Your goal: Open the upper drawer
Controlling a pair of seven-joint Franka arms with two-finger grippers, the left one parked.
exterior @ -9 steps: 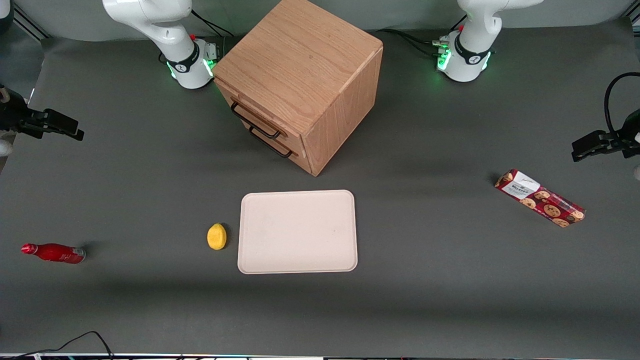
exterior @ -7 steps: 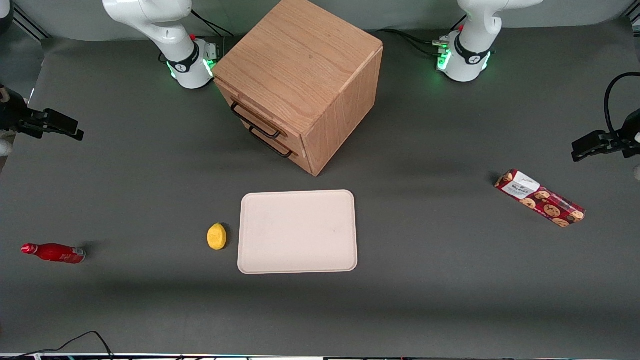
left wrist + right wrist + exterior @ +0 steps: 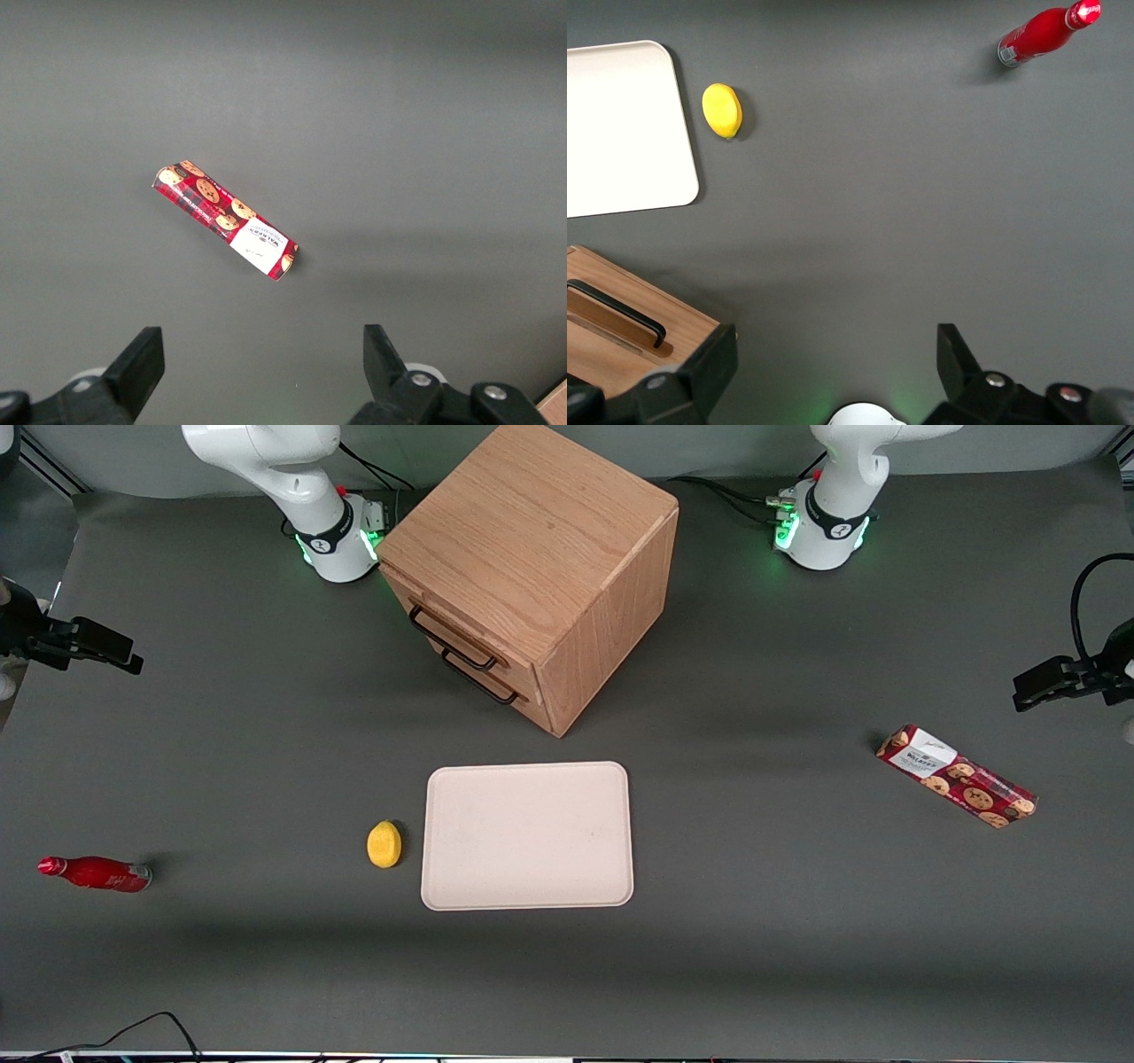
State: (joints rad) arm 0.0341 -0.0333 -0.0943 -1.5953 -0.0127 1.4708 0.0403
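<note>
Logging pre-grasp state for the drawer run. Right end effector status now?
Right end effector: open, holding nothing, hanging above bare table toward the working arm's end, well clear of the upper drawer, which is shut.

Tray (image 3: 527, 836), lemon (image 3: 384, 844), bottle (image 3: 95, 873), cookies (image 3: 956, 776)

It was a robotics lab: two white arm bases (image 3: 335, 536) glowing green stood bolted at one edge of a grey-matted bench (image 3: 762, 921), black grippers hung above its ends, and cables (image 3: 133, 1032) trailed over another edge.
</note>
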